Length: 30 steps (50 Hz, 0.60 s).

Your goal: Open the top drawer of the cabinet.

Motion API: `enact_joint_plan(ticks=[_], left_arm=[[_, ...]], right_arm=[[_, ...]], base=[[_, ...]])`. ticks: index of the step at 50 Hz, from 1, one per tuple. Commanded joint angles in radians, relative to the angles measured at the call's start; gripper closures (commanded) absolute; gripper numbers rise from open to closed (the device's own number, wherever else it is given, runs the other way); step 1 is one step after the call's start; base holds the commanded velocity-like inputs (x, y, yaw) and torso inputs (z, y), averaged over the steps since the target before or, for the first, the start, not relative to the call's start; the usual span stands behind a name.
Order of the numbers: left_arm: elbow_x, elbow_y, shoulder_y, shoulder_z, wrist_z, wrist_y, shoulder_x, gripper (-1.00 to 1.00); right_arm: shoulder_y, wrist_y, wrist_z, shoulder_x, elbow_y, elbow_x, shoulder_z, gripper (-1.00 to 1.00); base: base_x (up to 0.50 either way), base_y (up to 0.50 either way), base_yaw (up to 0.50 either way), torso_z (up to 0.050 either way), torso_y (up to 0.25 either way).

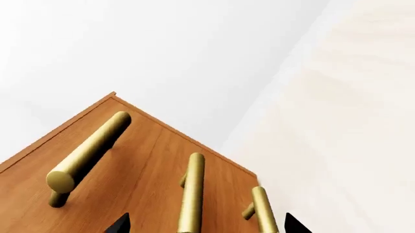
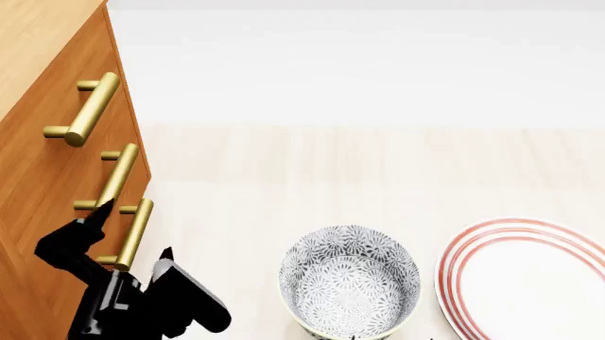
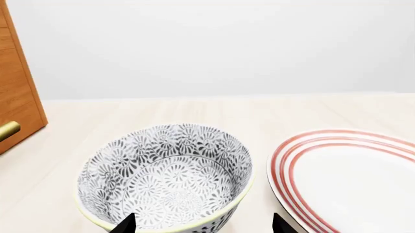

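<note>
Pale wood flooring and a white wall fill most of the room, and the cabinet (image 2: 52, 142) stands against the left side of the head view, at about nine o'clock from the middle of the frame. All three of its drawer fronts look flush and shut, so the opening has not begun.

From above, the three brass bars stack down the cabinet face. The uppermost one, the top drawer's handle (image 2: 87, 108), is the largest and nearest to the head camera; the middle handle (image 2: 115, 177) and the bottom handle (image 2: 133, 234) recede below it. Each bar's long axis runs level across its drawer front, which in the head view reads as a line from about one o'clock to seven o'clock.

Low in the head view sits the left gripper (image 2: 132, 228), its two dark fingertips spread wide with nothing between them; they are still short of the cabinet's handles and straddle none of them. So the top drawer (image 2: 57, 92) lies ahead of this gripper, at about its height, toward twelve o'clock in the head view. Its wrist camera looks at the cabinet face and shows all three bars.

At the right, the right gripper (image 3: 201, 223) hangs open and empty over a patterned bowl (image 2: 350, 283), with a red-ringed plate (image 2: 529, 283) just beside it at three o'clock. That arm is well apart from the cabinet, so the left arm is plainly the nearer one. To my eye it would need to move forward to the top bar, close across it, and pull straight out.
</note>
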Motion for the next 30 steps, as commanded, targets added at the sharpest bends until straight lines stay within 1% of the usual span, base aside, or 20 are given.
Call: enact_joint_plan(ticks=[1,7,13,19,30], left_arm=[[0.124,-0.024,-0.066,0.094,0.059,-0.025,-0.021,-1.00],[0.167,-0.028,-0.089,0.141,0.083,-0.039,-0.036,-1.00],[0.179,-0.009,-0.102,0.146,0.100,-0.055,-0.044,-1.00],[0.219,-0.019,-0.155,0.166,0.121,-0.078,-0.058,-1.00],[0.251,0.000,-0.216,0.162,0.160,-0.121,-0.080,-1.00]], right_arm=[[0.005,-0.007,-0.017,-0.015,0.013,-0.009,0.019,-1.00],[0.005,-0.009,-0.016,-0.012,0.015,-0.005,0.018,-1.00],[0.006,-0.012,-0.016,-0.011,0.020,-0.002,0.014,-1.00],[0.006,-0.011,-0.014,-0.010,0.022,0.002,0.011,-1.00],[0.006,-0.013,-0.013,-0.007,0.026,0.010,0.006,-1.00]], base=[[0.00,0.00,0.00,0.000,0.000],[0.00,0.00,0.00,0.000,0.000],[0.00,0.00,0.00,0.000,0.000],[0.00,0.00,0.00,0.000,0.000],[0.00,0.00,0.00,0.000,0.000]])
